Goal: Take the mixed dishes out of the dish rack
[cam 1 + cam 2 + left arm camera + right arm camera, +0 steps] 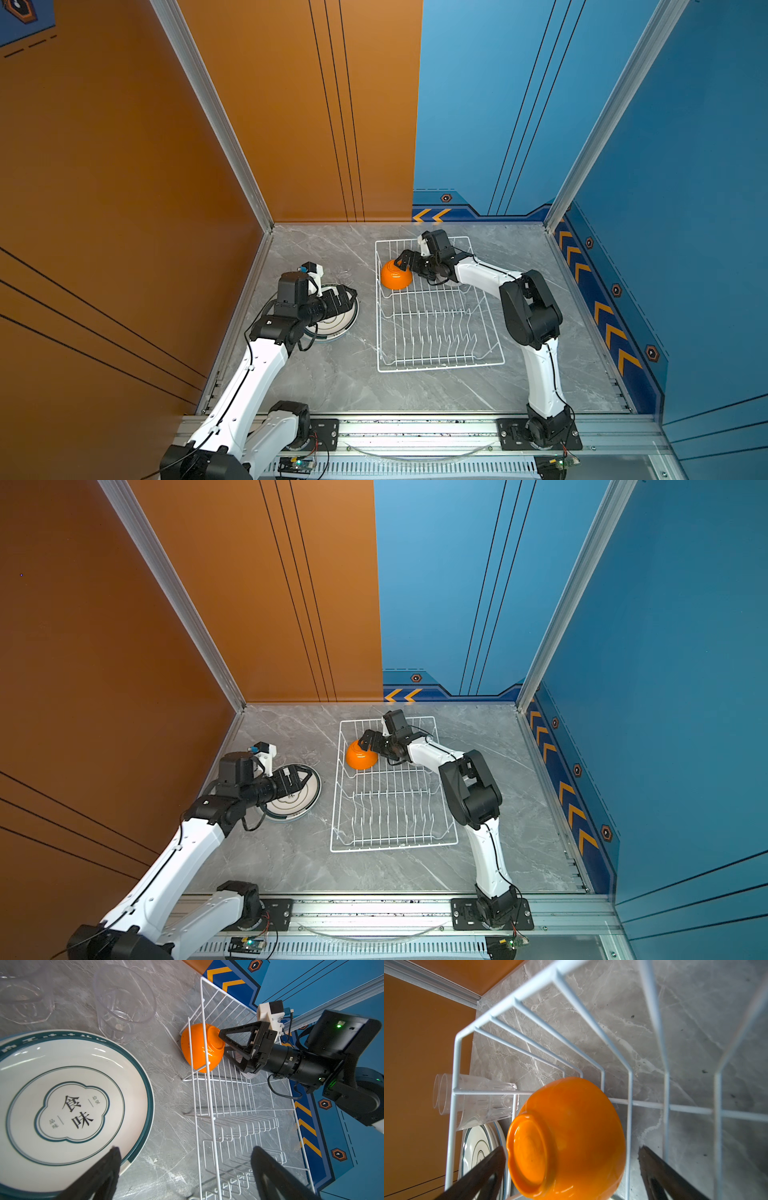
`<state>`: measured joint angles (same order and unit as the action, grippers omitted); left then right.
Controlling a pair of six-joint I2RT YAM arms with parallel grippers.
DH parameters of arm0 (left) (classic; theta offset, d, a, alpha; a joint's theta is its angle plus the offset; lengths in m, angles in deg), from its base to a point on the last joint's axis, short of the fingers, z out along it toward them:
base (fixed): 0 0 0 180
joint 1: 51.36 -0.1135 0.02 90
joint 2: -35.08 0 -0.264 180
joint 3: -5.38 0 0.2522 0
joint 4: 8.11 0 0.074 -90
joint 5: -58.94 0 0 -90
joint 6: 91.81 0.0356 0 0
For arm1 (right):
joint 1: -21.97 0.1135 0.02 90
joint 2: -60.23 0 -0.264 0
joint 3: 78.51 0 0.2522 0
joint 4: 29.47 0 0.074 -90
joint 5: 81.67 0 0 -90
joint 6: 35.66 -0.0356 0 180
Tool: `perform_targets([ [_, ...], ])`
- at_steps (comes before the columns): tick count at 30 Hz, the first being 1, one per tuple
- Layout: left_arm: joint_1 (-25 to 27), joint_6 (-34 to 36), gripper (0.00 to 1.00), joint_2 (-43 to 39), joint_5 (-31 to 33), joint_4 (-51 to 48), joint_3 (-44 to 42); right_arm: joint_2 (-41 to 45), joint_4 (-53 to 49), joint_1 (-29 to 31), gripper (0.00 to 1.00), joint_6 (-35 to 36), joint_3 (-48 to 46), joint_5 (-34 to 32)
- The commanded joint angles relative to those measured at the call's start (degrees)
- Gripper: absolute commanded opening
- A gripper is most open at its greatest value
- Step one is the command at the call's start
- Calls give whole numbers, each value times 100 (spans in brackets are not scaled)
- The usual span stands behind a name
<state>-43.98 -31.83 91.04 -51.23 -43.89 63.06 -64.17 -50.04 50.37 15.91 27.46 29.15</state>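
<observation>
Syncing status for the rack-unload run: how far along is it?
Done: teal-rimmed plates stacked on the table, clear glasses beside them, left gripper open above the plates. In hand: right gripper open, jaws either side of the tilted orange bowl, no grip yet. Left: lift that bowl from the dish rack; something striped under the right gripper is unclear.

Bowl point(566, 1136): glossy orange, plain
Rack point(440, 367): white wire
Plate point(72, 1059): white, dark teal rim band, thin teal ring, teal four-lobed centre emblem with dark characters
Glasses point(124, 1001): clear
Tabletop point(353, 382): grey marble, pale veins
Left tool point(185, 1149), right tool point(571, 1148): black fingers
</observation>
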Motion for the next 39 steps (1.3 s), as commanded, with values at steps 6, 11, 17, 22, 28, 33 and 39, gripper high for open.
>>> perform_targets([
  [6,110,84,98,82,74,22,135,-301,-1009,84,97,732,658,80],
  [11,143,72,98,90,122,22,159,-443,-1286,161,96,930,869,163],
  [17,191,71,98,133,136,21,192,-555,-1323,226,95,926,908,303],
  [22,220,62,98,198,130,22,220,-620,-1347,253,97,935,939,352],
  [28,237,72,98,212,129,22,224,-656,-1342,245,97,890,984,556],
  [33,238,90,98,217,140,22,226,-571,-1349,245,94,886,975,451],
  [39,237,99,98,226,163,22,195,-416,-1350,227,86,864,906,360],
])
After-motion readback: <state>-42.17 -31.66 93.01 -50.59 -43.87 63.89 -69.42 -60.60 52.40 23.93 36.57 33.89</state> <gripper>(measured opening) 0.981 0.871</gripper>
